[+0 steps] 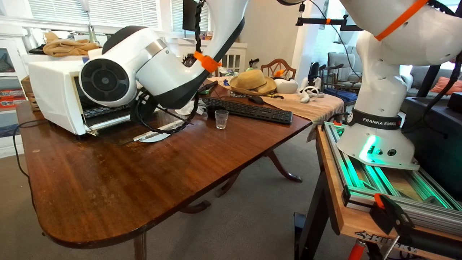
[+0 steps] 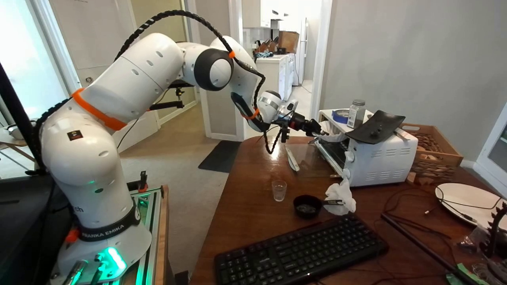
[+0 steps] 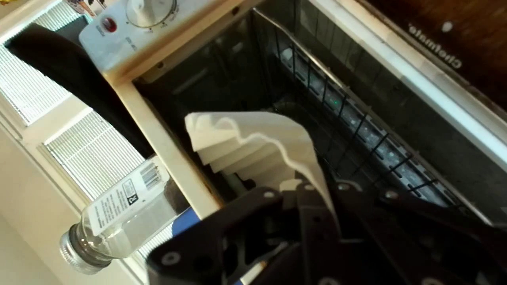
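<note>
My gripper (image 3: 313,194) is shut on a white pleated paper piece (image 3: 257,134), which looks like a paper filter or liner. The paper stands out past the fingertips at the open front of a white toaster oven (image 3: 162,146). Behind it are the dark oven inside and a wire rack (image 3: 348,99). In an exterior view the gripper (image 2: 323,130) is at the near upper edge of the oven (image 2: 384,162), with the paper (image 2: 334,137) at its tip. The oven door is down. In an exterior view the oven (image 1: 54,95) shows, but the fingers are hidden behind the wrist.
A glass jar (image 2: 356,113), blue tape (image 2: 340,116) and a black curved tray (image 2: 376,126) sit on the oven. A drinking glass (image 2: 279,190), black bowl (image 2: 307,206), crumpled white paper (image 2: 340,196) and keyboard (image 2: 301,253) lie on the table. A basket (image 2: 439,148) stands behind the oven.
</note>
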Available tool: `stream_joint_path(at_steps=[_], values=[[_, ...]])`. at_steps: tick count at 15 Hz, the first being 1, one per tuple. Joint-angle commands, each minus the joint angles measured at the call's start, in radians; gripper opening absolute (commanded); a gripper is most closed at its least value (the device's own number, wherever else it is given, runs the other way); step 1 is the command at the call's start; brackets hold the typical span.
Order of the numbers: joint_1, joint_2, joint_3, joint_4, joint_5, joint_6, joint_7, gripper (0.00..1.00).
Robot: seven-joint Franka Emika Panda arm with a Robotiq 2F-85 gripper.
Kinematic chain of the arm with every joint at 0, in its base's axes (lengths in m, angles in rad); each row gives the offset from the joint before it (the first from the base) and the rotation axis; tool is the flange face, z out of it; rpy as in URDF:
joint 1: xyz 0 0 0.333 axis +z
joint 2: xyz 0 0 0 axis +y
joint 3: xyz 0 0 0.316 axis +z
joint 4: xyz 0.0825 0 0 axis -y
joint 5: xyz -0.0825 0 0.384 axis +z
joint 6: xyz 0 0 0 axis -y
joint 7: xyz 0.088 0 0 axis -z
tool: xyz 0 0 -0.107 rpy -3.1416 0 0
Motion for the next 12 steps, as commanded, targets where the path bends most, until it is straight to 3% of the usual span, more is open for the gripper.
stream_joint_path(at_steps=[1, 12], values=[[-0.006, 0.049, -0.012, 0.048, -0.086, 0.053, 0.107, 0.0], [-0.043, 0.069, -0.007, 0.027, -0.199, 0.13, 0.443, 0.0]])
